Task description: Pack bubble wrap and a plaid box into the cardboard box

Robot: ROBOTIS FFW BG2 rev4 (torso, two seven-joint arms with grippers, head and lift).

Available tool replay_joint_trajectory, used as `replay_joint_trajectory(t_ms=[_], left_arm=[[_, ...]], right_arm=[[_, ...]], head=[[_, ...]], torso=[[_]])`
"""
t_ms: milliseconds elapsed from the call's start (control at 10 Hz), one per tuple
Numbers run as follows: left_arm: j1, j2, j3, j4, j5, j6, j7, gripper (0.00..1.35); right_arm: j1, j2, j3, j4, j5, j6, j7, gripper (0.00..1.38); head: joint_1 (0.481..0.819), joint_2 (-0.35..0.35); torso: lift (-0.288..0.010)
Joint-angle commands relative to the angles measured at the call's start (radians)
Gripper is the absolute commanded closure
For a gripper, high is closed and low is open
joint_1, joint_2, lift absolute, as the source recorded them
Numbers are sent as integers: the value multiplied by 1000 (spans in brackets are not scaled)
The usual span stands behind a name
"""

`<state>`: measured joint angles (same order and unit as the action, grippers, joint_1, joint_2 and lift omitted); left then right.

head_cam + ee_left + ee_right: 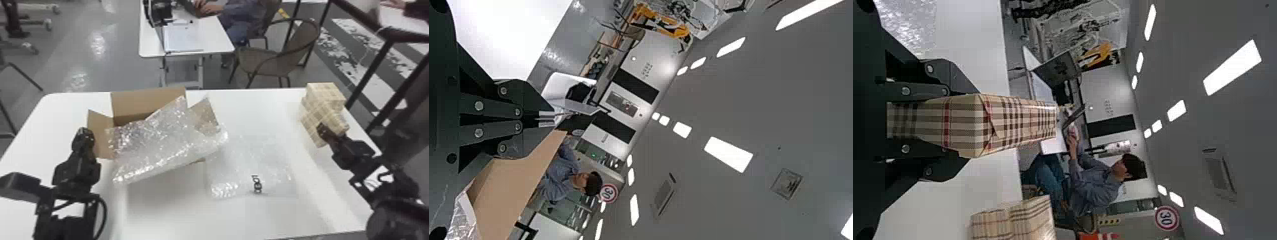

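My left gripper (83,135) is beside the left flap of the open cardboard box (143,102); in the left wrist view the same gripper (551,120) is shut, with a cardboard flap (519,185) alongside. A sheet of bubble wrap (156,140) lies slanted over the box opening and hides its inside. Another piece of bubble wrap (252,166) rests on the table to the right. At the table's right side, my right gripper (327,131) holds a plaid box (335,119). The right wrist view has that gripper (960,122) shut around the plaid box (1018,120).
More plaid boxes (325,91) stand at the table's back right, close to the held one; the right wrist view also has other plaid boxes (1013,222). Beyond the white table (255,102) are a second table (188,52) and a chair (271,60).
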<state>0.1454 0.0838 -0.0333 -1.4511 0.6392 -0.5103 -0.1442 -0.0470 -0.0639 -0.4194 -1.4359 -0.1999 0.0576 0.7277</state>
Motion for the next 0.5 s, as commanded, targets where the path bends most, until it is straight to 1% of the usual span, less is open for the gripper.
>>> replay_joint_trajectory(t_ms=[0,100,200,300,400], left_arm=[[-1,-1,1,2,0,0,0,1204],[-6,1,0,6,0,0,-1,1204],[-9,-1,-2,8,0,0,-5,1204],[-9,-1,-2,8,0,0,-5,1204],[-10,-1,-2,9,2,1,-5,1204]], right_arm=[[27,24,59,-193,-52,38,-42,1033],[24,24,91,-274,-85,85,-59,1033],[16,22,136,-313,-130,116,-62,1033],[4,22,197,-325,-177,134,-71,1033],[-16,16,275,-324,-217,159,-71,1033]], head=[[695,-52],[695,-30],[695,-18],[677,10],[660,41]], torso=[[-110],[-110],[-110],[-110],[-110]])
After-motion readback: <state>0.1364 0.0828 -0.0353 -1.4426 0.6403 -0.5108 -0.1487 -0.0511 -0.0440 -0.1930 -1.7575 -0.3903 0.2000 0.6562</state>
